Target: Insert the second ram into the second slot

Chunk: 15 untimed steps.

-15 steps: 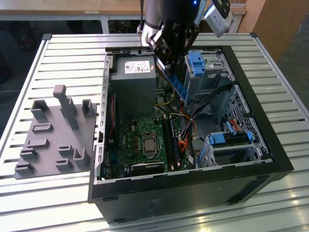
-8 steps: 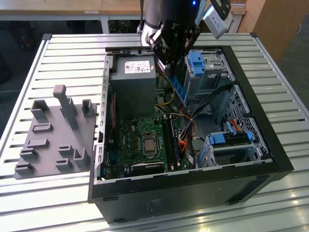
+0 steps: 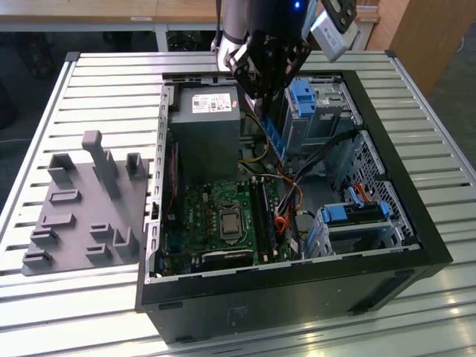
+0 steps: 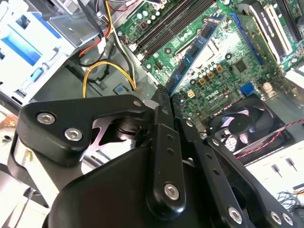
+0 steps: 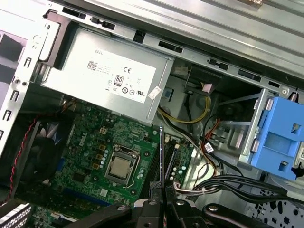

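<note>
My gripper (image 3: pixel 265 89) hangs over the open computer case (image 3: pixel 387 253), shut on the second ram (image 3: pixel 274 137), a thin blue stick that points down into the case between the power supply and the drive cage. In the second wrist view the black fingers (image 4: pixel 161 137) clamp one end of the second ram (image 4: pixel 194 50), which runs out above the green motherboard (image 4: pixel 237 61). The first wrist view shows the ram (image 5: pixel 161 152) edge-on, above the black memory slots (image 5: pixel 170 159). These slots (image 3: pixel 264 216) lie lower in the case, apart from the stick.
A grey power supply (image 3: pixel 204 126) sits at the exterior view's left of the gripper, and a blue drive cage (image 3: pixel 305 97) at its right. Loose cables (image 3: pixel 297 178) cross beside the slots. A grey fixture plate (image 3: pixel 82 208) lies on the slatted table (image 3: pixel 111 82).
</note>
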Tool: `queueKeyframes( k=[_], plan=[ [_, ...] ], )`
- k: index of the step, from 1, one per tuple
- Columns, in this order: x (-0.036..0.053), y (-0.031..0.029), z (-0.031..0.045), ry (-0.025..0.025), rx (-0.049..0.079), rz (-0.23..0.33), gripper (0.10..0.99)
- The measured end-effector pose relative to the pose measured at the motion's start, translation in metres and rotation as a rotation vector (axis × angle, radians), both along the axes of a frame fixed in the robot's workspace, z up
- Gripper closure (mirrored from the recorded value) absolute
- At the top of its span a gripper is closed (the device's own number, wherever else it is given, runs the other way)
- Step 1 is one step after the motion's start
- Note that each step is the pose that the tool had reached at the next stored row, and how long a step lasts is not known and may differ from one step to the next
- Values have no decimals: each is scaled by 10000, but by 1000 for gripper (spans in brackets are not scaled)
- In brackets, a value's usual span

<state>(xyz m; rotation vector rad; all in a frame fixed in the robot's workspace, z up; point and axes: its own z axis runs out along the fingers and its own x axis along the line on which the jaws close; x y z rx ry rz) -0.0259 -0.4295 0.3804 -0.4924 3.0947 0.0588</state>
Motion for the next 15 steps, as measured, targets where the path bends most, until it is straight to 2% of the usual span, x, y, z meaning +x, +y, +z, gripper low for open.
queueKeyframes(
  k=[15],
  plan=[
    [0, 0, -3, 0, -1, -1316, 949]
  ],
)
